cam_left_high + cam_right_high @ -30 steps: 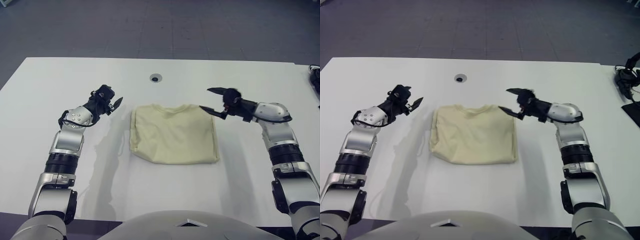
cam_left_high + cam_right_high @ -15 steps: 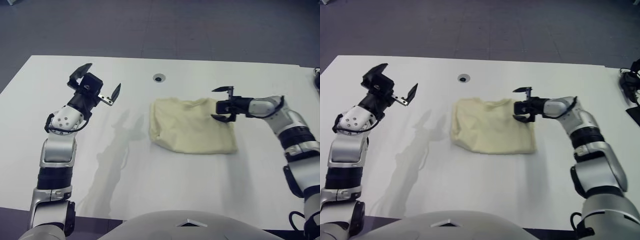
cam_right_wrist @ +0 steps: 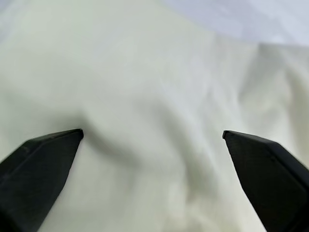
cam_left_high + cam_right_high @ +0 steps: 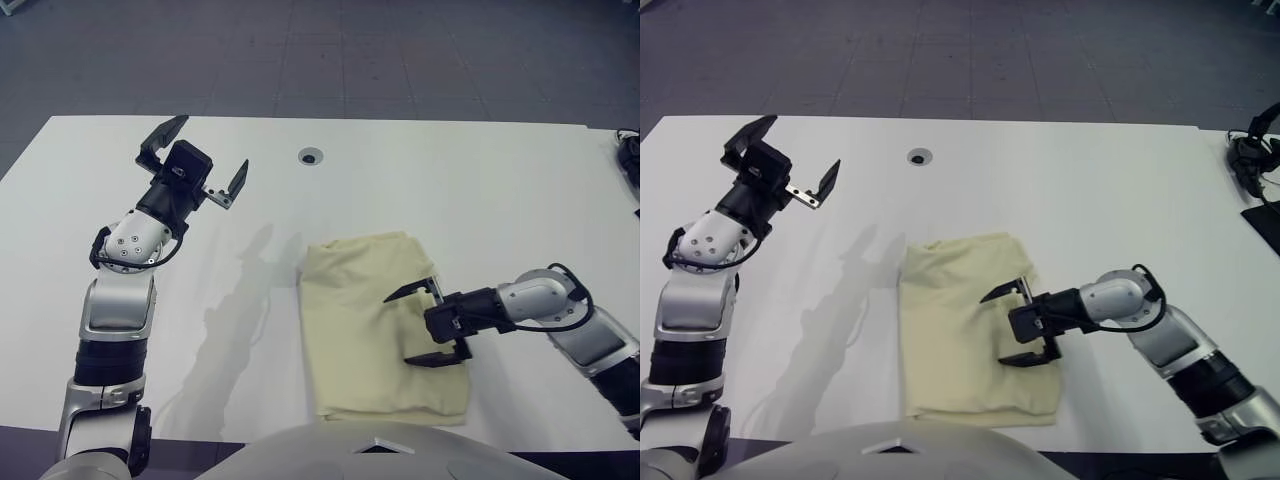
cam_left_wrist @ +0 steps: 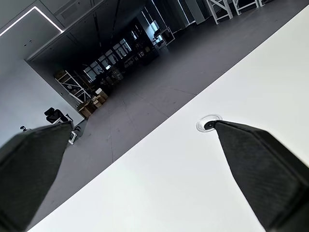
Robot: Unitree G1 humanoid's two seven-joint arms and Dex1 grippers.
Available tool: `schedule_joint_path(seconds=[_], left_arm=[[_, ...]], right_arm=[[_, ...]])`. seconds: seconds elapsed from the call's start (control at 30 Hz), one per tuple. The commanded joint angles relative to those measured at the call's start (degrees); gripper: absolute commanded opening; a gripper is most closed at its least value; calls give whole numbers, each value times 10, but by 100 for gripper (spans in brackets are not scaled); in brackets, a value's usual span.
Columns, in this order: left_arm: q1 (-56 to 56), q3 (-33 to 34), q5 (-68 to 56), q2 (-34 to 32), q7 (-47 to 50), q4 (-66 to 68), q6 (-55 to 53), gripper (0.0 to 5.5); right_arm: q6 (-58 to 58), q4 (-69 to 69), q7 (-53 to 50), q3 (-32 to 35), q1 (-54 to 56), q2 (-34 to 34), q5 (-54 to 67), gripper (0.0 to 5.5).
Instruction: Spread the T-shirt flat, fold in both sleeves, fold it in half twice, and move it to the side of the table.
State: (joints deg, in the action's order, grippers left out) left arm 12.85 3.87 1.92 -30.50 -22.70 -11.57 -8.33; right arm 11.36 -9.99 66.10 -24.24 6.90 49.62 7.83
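The pale yellow T-shirt [image 4: 370,320] lies folded into a long rectangle on the white table [image 4: 480,190]. It runs from the middle down to the near edge. My right gripper [image 4: 398,330] is open over the shirt's right half, its fingertips spread low on the cloth. In the right wrist view the fabric [image 3: 154,87] puckers between the two dark fingers [image 3: 38,159]. My left gripper [image 4: 215,140] is open and empty, held up above the table's far left, well away from the shirt. The left wrist view looks between its fingers [image 5: 260,169] at bare table.
A round cable hole [image 4: 311,156] sits in the table beyond the shirt. Dark cables and gear [image 4: 1250,155] lie at the table's right edge. The shirt's near end almost reaches the front edge.
The shirt has slid toward the near edge and now lies lengthwise, with my open right gripper drawn back along it. My left arm rose and opened a second ago, then held.
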Motion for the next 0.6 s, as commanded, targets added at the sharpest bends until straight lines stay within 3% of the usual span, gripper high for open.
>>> schedule_joint_path(seconds=[0.03, 0.2, 0.33, 0.5, 0.6], left_arm=[[0, -8, 6, -5, -9, -3, -4, 539], [-11, -6, 8, -6, -11, -8, -4, 539], [-22, -7, 10, -6, -10, -15, -2, 539], [-122, -12, 9, -35, -58, -111, 91, 539], [-223, -30, 42, -85, -106, -165, 200, 539]], right_arm=[[10, 32, -27, -4, -26, -47, -13, 540], [26, 46, -58, 28, -23, -76, -10, 540], [12, 11, -71, 85, -17, -103, 71, 540], [-33, -68, -100, 218, -34, -112, 239, 540], [13, -65, -78, 300, -92, -87, 241, 540]])
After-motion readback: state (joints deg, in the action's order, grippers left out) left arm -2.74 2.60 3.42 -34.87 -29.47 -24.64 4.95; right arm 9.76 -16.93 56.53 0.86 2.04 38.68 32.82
